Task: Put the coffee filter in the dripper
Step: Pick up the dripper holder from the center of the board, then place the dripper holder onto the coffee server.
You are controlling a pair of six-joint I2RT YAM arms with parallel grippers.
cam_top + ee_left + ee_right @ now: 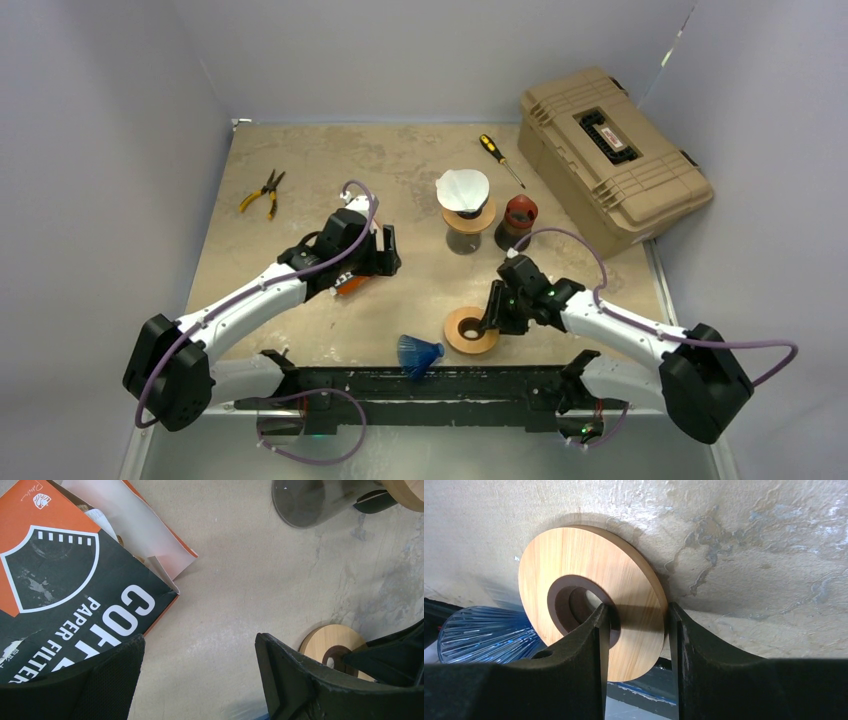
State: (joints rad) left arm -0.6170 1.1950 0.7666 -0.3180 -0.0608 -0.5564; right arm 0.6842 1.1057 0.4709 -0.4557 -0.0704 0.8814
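While the left gripper (200, 677) hangs with its coarse-textured black fingers (112, 677) spread wide over the tabletop, the right gripper (638, 611) is down by the near edge, pinching a flat round wooden ring (574, 555). One finger sits in the ring's dark brown-lined centre hole and the other presses on the outer rim, so the pale, grained band is clamped between them.

Just left of that ring lies the blue ribbed translucent plastic dripper (479, 635), a fluted cone that seems to be on its side. The white paper coffee filter (463, 187), a soft folded cone, is well apart from it. It sits farther back near the table's middle, mouth-up in a second wooden collar (478, 222) on top of a smoky glass carafe (462, 240).

Just beside the left gripper, on its near-left, a glossy orange-and-black cardboard filter packet (65, 595) lies with its flap open and pale sheets showing. The mottled beige stone-look table (300, 150) is matte and blotchy.
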